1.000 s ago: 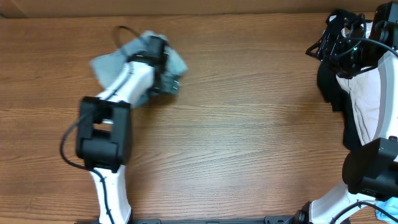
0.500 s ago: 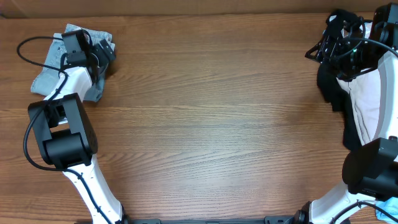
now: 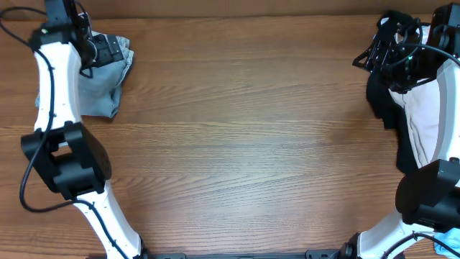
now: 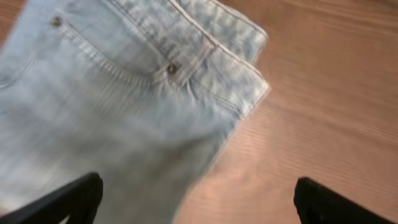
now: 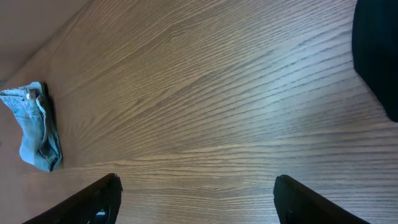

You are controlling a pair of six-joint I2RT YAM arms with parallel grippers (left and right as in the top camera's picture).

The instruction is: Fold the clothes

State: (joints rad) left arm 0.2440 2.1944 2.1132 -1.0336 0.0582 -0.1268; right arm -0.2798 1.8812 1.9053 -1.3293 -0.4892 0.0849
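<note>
The light-blue denim shorts (image 3: 100, 86) lie bunched at the table's far left; they fill the left of the left wrist view (image 4: 118, 93), with seams and rivets showing. My left gripper (image 3: 108, 50) hovers over their back edge, open and empty (image 4: 199, 208). My right gripper (image 3: 374, 50) is open and empty (image 5: 199, 199) above bare wood at the far right. A black garment (image 3: 381, 101) lies under the right arm and shows in the right wrist view (image 5: 379, 56). The shorts show small in the right wrist view (image 5: 34, 127). Beige trousers are out of view.
The wooden table (image 3: 251, 144) stretches between the two arms. The left arm's white link (image 3: 50, 79) crosses over the shorts. The table's back edge (image 3: 237, 16) runs just behind both grippers.
My left arm has swung from left of centre to the far left back corner. The shorts moved left with it and now lie below the open gripper. The right arm has not moved.
</note>
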